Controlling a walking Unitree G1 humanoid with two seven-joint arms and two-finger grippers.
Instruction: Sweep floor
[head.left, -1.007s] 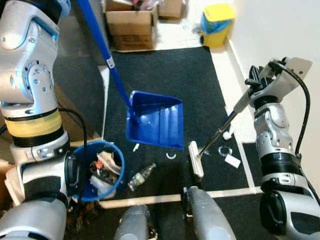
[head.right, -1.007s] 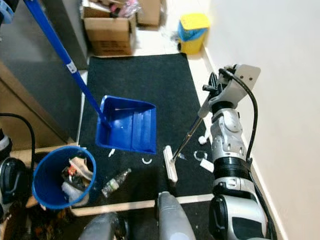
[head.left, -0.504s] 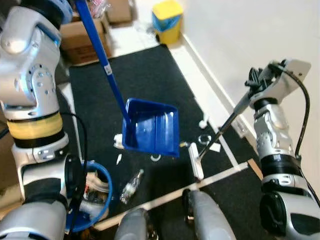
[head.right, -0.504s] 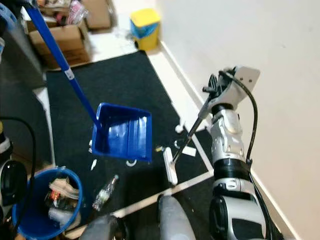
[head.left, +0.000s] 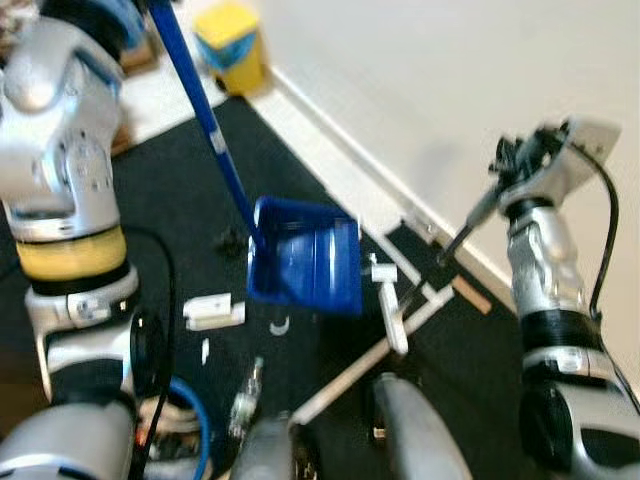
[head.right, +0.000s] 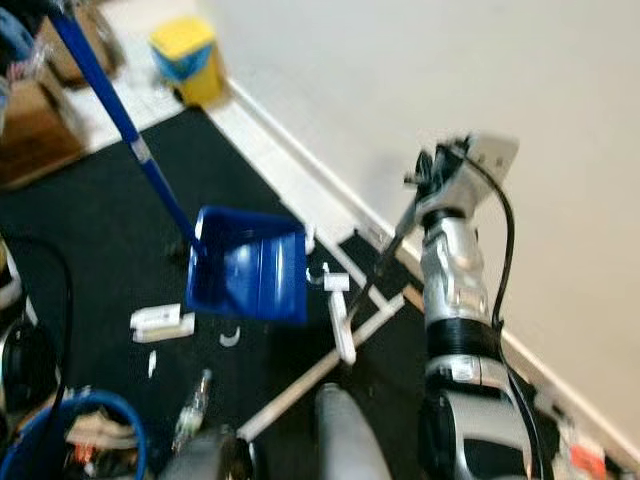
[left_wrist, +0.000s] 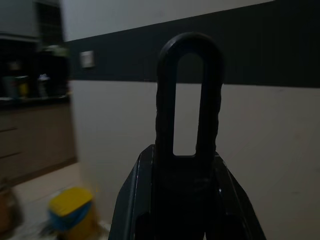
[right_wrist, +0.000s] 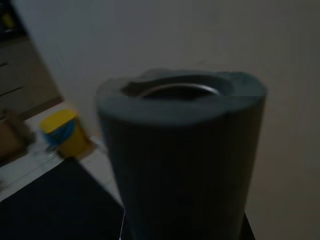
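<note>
The black mat (head.left: 150, 190) runs up to the white wall (head.left: 420, 90), and the blue dustpan (head.left: 305, 257) hangs low over it on its long handle (head.left: 205, 115), mouth turned toward the broom head (head.left: 391, 318), likely so scraps can be pushed straight in. The left gripper (left_wrist: 187, 165) is closed on that handle's looped end, while the right gripper (head.left: 515, 165) holds the broom's thin pole by its grey top, though whether its fingers are closed cannot be told. Small litter lies just beside the pan: a white box (head.left: 214, 311), a bottle (head.left: 247, 388), a curved scrap (head.left: 280, 326), with the blue bin (head.left: 195, 440) nearby.
</note>
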